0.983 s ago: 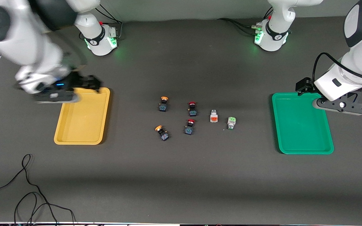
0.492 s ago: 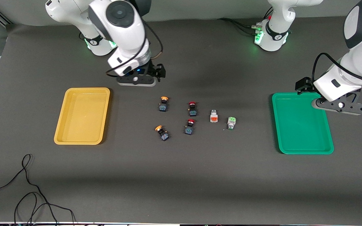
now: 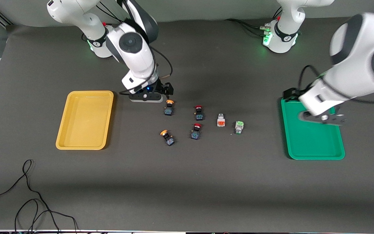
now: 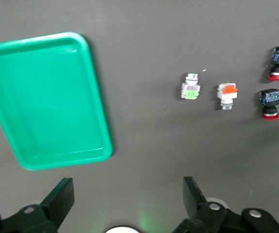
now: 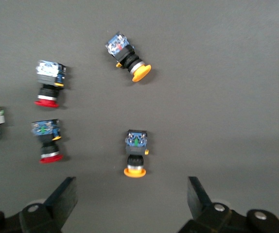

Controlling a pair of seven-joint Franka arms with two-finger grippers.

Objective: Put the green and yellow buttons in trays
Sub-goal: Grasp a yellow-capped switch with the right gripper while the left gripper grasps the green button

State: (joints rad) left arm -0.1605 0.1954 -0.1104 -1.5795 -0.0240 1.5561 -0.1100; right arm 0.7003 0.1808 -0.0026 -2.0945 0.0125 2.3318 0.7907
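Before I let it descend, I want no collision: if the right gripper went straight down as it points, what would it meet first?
Probably the yellow-capped button farther from the front camera: it lies between the right gripper's open jaws' line in the right wrist view. Height above it is unclear.

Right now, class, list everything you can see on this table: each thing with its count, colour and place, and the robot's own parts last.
Shallow yellow plastic tray: one, yellow, toward the right arm's end of the table.
Shallow green plastic tray: one, green, toward the left arm's end.
Black-bodied buttons with yellow-orange caps: two, mid-table, nearest the yellow tray; second one nearer the front camera.
Black-bodied buttons with red caps: two, beside them; second.
White blocky button with orange face: one, beside the red-capped pair.
White blocky button with light-green face: one, closest to the green tray.
Black cable: one, looping near the front camera.
Right claw: open, over the table beside a yellow-capped button.
Left claw: open, over the green tray.
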